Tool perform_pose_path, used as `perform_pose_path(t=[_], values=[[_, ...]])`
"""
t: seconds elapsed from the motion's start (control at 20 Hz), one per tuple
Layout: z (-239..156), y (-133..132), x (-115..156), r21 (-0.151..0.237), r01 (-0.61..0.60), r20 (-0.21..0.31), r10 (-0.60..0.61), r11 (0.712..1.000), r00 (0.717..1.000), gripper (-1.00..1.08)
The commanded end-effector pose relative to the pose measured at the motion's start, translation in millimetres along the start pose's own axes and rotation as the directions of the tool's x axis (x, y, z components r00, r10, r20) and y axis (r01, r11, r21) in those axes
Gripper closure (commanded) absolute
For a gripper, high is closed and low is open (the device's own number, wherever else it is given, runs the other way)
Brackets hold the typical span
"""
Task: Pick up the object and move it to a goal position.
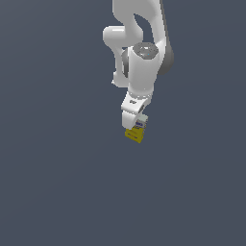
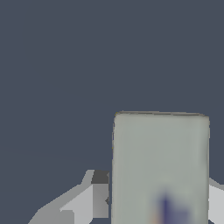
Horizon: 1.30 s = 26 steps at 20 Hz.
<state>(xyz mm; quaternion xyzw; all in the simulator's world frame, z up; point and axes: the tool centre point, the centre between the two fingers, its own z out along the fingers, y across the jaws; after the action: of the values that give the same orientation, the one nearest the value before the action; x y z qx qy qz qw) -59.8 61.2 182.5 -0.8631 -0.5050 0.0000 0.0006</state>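
Plain grey ground fills the exterior view, where the arm's jaws pinch the carton, yellow end hanging below. Wrist view: its pale face sits between both fingers. Carry it slowly, keeping squeeze steady so it cannot slip.

Simulated scene: flat slate-grey backdrop, no furnishings.

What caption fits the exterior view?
White robot arm's fingers grip a small yellow, white and blue carton above the plain grey floor.
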Motion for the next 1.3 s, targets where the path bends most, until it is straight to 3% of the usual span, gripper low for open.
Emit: perform_pose_path(t=[0.0,1.25], values=[[-16,8,-9,-0.001,0.0,-0.001,0.0,1.0,1.0,1.08],[-227,121,-127,-0.001,0.0,-0.001,0.0,1.0,1.0,1.08]])
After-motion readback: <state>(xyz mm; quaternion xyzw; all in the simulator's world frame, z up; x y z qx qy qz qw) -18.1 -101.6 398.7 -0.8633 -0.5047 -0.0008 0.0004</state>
